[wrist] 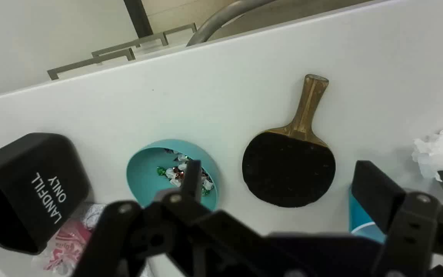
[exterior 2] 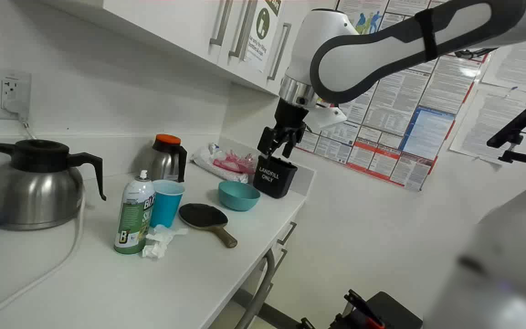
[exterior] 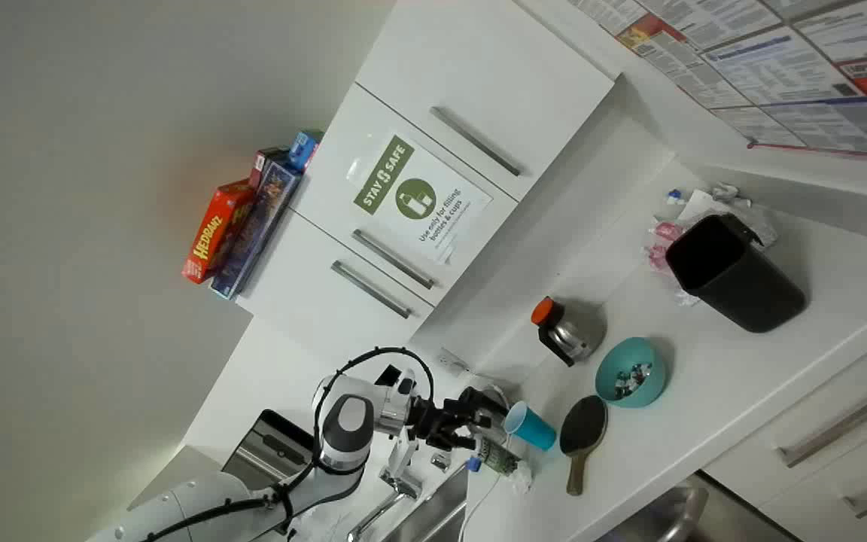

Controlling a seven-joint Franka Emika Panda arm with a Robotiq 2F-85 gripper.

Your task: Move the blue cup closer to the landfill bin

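The pincer (wrist: 282,171) is hanging spread, seemingly at the reaching step, and likely needing alignment next with the blue cup (exterior 2: 167,205) beside the ping-pong paddle (exterior 2: 205,217).

White counter (exterior 2: 107,292) carrying landfill bin (exterior 2: 273,178), teal bowl (exterior 2: 239,197), paddle (exterior 2: 203,216), blue cup (exterior 2: 167,205), spray can (exterior 2: 135,215)

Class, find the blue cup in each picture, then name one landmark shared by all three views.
In an exterior view: blue cup, below and right of centre.
In an exterior view: blue cup, below and left of centre.
Wrist view: blue cup, lower right, partly behind a gripper finger.
Shared landmark: black paddle beside it.
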